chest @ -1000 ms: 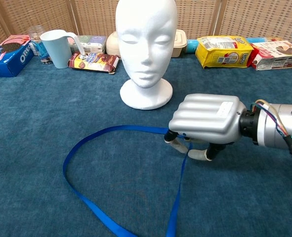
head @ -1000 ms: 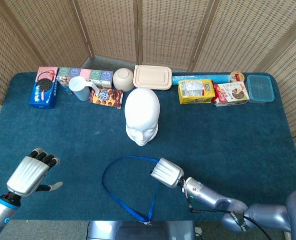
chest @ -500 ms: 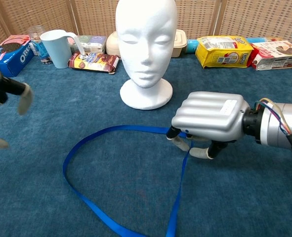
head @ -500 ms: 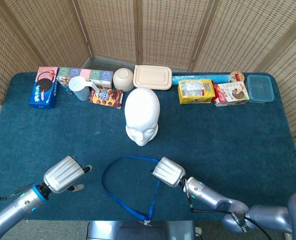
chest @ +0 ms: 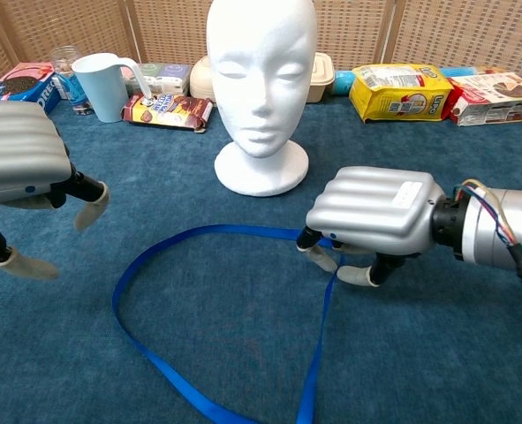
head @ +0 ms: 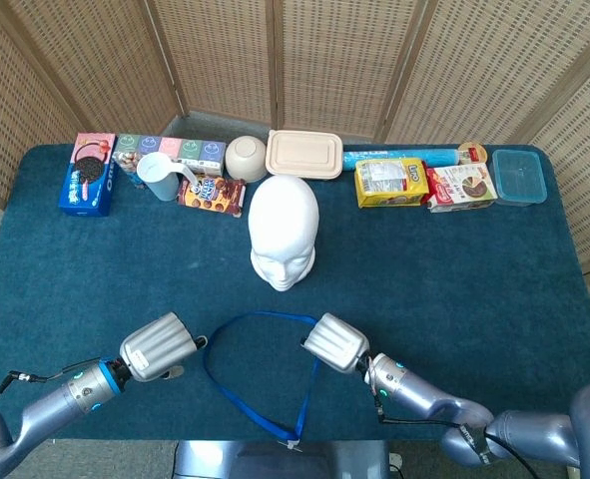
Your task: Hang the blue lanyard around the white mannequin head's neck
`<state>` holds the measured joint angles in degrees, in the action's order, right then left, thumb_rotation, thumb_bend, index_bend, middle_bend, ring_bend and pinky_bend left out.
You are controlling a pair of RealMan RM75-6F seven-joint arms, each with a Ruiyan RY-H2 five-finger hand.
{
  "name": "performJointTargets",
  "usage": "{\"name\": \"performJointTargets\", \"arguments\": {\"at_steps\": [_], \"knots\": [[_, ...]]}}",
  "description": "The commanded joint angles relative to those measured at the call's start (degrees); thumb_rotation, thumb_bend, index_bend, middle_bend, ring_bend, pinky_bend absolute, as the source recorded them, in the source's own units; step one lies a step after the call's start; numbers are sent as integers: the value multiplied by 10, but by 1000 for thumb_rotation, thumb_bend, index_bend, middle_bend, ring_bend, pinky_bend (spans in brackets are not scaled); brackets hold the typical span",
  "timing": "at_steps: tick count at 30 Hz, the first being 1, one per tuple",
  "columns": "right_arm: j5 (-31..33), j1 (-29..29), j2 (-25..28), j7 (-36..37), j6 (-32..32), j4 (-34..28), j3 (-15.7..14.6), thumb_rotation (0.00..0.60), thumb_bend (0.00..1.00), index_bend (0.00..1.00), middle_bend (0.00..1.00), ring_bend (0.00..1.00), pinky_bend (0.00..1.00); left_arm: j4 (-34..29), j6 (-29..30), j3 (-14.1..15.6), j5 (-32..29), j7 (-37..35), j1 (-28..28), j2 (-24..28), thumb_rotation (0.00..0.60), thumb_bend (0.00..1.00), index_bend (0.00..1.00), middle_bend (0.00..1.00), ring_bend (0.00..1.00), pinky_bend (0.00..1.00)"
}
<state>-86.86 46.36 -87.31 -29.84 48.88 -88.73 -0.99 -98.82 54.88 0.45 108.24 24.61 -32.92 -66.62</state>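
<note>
Moved in since a moment ago: left hand (head: 158, 346), now just left of the lanyard loop, fingers spread and pointing down at the cloth, holding nothing (in the chest view it fills the left edge (chest: 18, 168), partly cut off). Unchanged meanwhile: right hand (head: 334, 342), palm down over the right side of the blue lanyard (head: 237, 384), fingertips (chest: 321, 257) curled onto the strap where it bends; whether actually pinching it or only pressing it down, cannot tell from either view.

Lanyard flat on the blue tablecloth (head: 454, 269) as an open loop, near side running off the table's near edge, clip end barely visible there. White mannequin head (head: 284, 232) upright just beyond the loop, facing the near side, neck base clear of the strap.

Along the far edge: closed beige lidded box (head: 304, 154) and closed blue lidded tub (head: 519, 176), contents hidden; pale blue jug (head: 160, 176) and cream bowl (head: 245, 158), insides not made out. Also an Oreo box (head: 87, 174), a chocolate snack pack (head: 212, 193), a yellow packet (head: 391, 183) (print too small to read).
</note>
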Motion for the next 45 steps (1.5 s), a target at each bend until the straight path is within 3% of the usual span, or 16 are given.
{"name": "performJointTargets", "arguments": {"at_steps": [1,8,28,45], "knots": [[0,0,-1,-1,-1,1,-1,600,458,711,953,1000,1000,7,-7,3,-6,-4,-6,-10,454,151,536,1000,1000,975],[-1,-1,-2,-2,0,1,1,600,458,714,955,1000,1000,20,-21,13,-9,-9,-21,-29,454,151,570,1000,1000,975],[3,-6,-7,2,2,9,3,600,458,724,962,1000,1000,50,-96,19,-75,70,-52,-78,478,187,571,1000,1000,975],[3,-7,-14,18,1,20,4,600,458,733,968,1000,1000,56,-131,20,-136,125,-68,-105,478,300,571,1000,1000,974]]}}
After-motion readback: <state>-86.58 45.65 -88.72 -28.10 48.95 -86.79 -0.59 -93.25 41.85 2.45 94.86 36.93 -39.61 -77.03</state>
